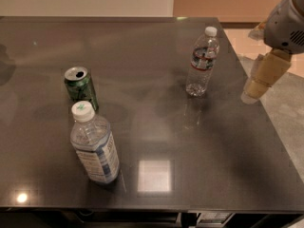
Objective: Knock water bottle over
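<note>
The water bottle (202, 61) stands upright on the dark table (152, 127), toward the back right. It is slim, clear and ribbed, with a white cap and a dark label band edged in red. My gripper (259, 84) hangs at the right edge of the table, to the right of the bottle and apart from it. Its pale fingers point down over the table's right edge.
A green soda can (80, 87) stands upright at the left. A wider bottle with a pale blue-white label (94, 145) stands in front of the can, near the front edge. Floor shows beyond the table's right edge.
</note>
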### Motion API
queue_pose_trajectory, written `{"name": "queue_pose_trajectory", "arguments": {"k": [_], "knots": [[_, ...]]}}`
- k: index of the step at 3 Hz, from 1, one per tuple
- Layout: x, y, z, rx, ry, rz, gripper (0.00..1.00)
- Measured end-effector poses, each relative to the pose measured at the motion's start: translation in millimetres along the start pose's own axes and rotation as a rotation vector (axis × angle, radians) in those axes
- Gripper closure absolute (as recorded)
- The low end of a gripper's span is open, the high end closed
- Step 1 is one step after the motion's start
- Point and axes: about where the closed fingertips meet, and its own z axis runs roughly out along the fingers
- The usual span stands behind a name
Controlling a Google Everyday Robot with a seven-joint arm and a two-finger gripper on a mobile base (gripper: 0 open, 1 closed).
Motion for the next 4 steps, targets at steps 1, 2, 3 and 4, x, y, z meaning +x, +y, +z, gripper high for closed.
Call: {"name": "queue_pose_trajectory", "arguments": {"k": [1, 2, 3, 4], "knots": [[-7.0, -34.0, 16.5, 0.035, -0.078, 0.042, 0.0], [-10.8, -62.3, 30.9, 0.045, -0.189, 0.099, 0.0], [-22.8, -81.5, 48.9, 0.009, -0.316, 0.156, 0.0], [-37.6, -90.7, 65.0, -0.039, -0.416, 0.191, 0.0]]}}
